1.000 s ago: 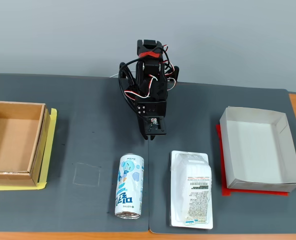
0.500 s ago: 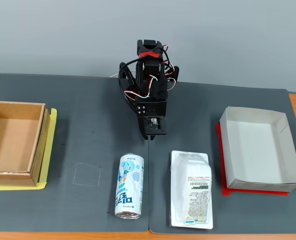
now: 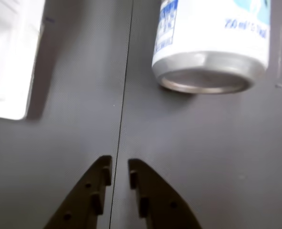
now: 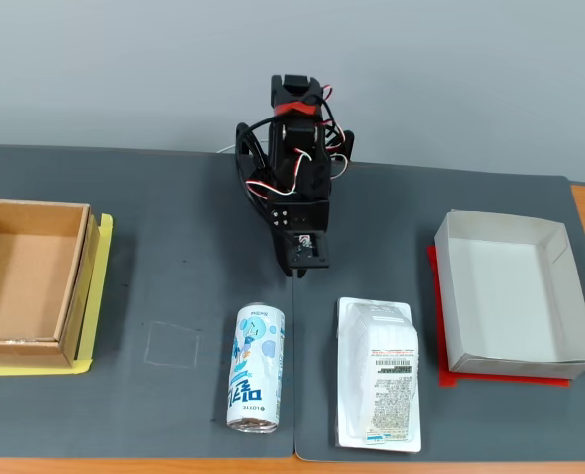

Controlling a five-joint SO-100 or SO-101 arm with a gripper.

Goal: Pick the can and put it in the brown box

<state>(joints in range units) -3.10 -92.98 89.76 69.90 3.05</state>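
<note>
Nothing on the counter has shifted since the earlier frames; only the folded black arm has tipped very slightly.

Wrist view: the dark two-fingered hand hangs empty over the dark grey mat, its fingers nearly pressed together with a thin slit between them. The slim white can with blue lettering lies on its side ahead, silver end facing the camera. A flat white plastic package shows at upper left.

Fixed view: the can lies beside the package, well apart from the square brown cardboard box at the left edge. A white-grey tray on red underlay sits right.
</note>
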